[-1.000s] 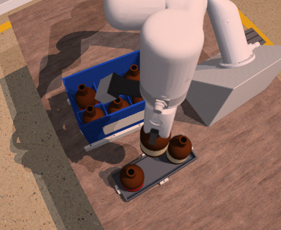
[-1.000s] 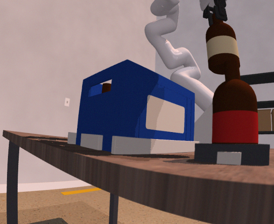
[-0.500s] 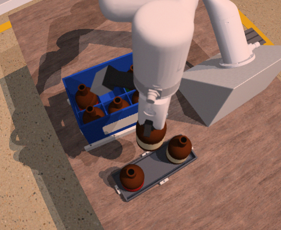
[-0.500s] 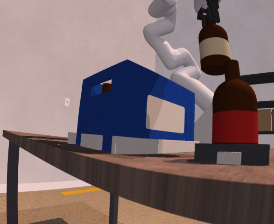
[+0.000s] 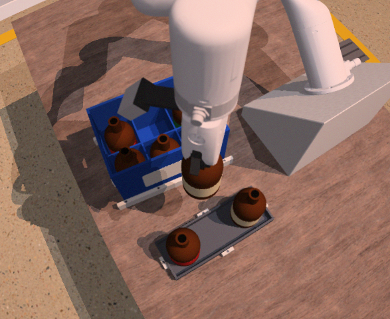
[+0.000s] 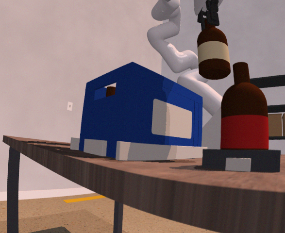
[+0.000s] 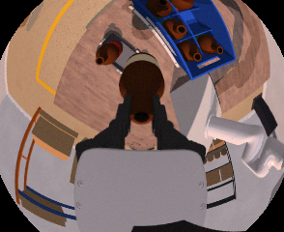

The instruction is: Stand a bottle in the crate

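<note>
My gripper (image 5: pixel 195 163) is shut on the neck of a brown bottle with a cream label (image 5: pixel 201 178). It holds the bottle upright in the air, higher than the top of the crate, between the tray and the crate's near right corner. The gripper (image 6: pixel 209 15) and held bottle (image 6: pixel 213 54) (image 7: pixel 141 111) also show in the exterior view, and the gripper in the wrist view. The blue crate (image 5: pixel 153 137) holds several brown bottles; its middle back cell (image 5: pixel 151 123) looks empty, and the arm hides the right cells. The grey tray (image 5: pixel 215 233) carries a red-label bottle (image 5: pixel 183 245) and a cream-label bottle (image 5: pixel 249 206), both upright.
The grey robot base block (image 5: pixel 311 116) stands right of the crate. The crate (image 6: pixel 140 112) sits between pale rails. A dark shelf with cardboard boxes (image 6: pixel 283 123) stands behind the table. The table's left edge runs close to the crate.
</note>
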Tool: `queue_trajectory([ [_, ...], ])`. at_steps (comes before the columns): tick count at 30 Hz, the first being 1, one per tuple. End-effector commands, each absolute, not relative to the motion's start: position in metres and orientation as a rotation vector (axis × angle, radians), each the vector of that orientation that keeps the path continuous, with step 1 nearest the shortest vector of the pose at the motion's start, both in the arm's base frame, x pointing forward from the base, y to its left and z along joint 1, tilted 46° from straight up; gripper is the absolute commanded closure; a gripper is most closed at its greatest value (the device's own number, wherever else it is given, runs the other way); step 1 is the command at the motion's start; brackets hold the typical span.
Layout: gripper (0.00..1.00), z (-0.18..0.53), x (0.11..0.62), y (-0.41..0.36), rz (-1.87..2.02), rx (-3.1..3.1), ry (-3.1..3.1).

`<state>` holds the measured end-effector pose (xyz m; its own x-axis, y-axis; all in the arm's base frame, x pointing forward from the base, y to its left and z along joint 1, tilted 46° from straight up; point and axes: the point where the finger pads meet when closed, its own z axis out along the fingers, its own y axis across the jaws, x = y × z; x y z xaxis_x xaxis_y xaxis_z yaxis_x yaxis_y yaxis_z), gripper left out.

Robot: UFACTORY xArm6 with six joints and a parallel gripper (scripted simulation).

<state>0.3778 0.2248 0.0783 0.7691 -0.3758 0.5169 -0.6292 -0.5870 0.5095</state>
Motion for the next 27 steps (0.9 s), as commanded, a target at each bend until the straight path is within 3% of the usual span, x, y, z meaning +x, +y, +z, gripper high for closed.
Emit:
queue_trajectory([
  [1,1.00,0.086,0.379,0.220,0.469,2.262,-0.746],
  [27,1.00,0.125,0.384,0.183,0.469,2.262,-0.746],
])
